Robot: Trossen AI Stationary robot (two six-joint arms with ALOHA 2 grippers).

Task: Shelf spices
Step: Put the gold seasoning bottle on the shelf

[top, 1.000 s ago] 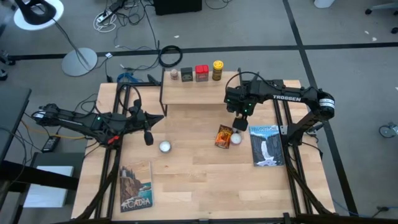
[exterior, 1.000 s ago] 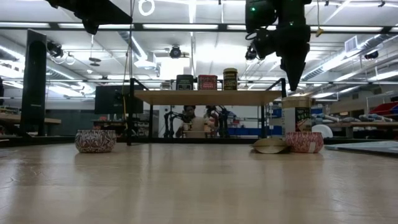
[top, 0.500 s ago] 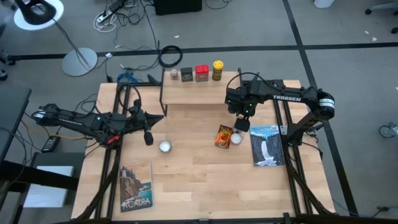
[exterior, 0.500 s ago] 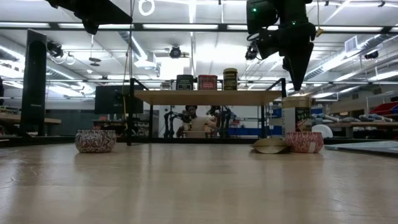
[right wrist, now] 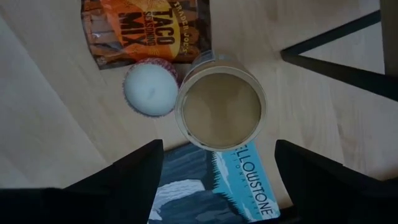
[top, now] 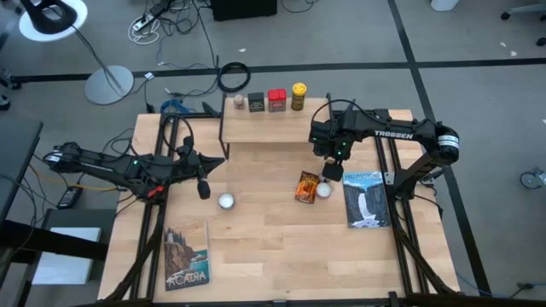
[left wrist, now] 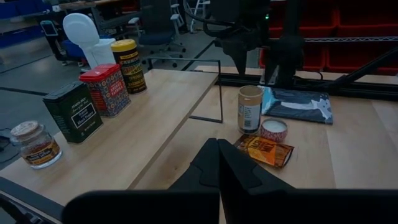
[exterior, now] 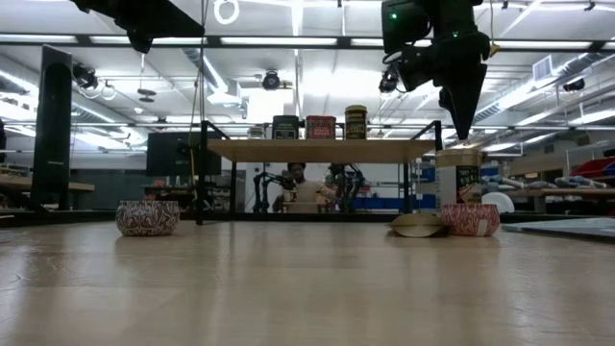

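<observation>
Tan jar [right wrist: 220,110] stands centred between the right arm's spread fingers [right wrist: 127,177].

Four containers, the small pale-capped jar [left wrist: 37,144], dark tin [left wrist: 73,112], red tin [left wrist: 107,89] and black yellow-lidded jar [left wrist: 129,65], were lined upright on the shelf [top: 273,128]; the tan cylindrical jar [left wrist: 250,109] stood beside the flat-lying orange packet [left wrist: 267,151].

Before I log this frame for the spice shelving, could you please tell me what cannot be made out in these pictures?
- High view: the tan jar is hidden beneath the right end effector.
- Right wrist view: the orange packet is cut off by the picture's edge, and the Yellowstone book sits partly behind the fingers.
- Left wrist view: the small pale-capped jar has a label too small to read.
</observation>
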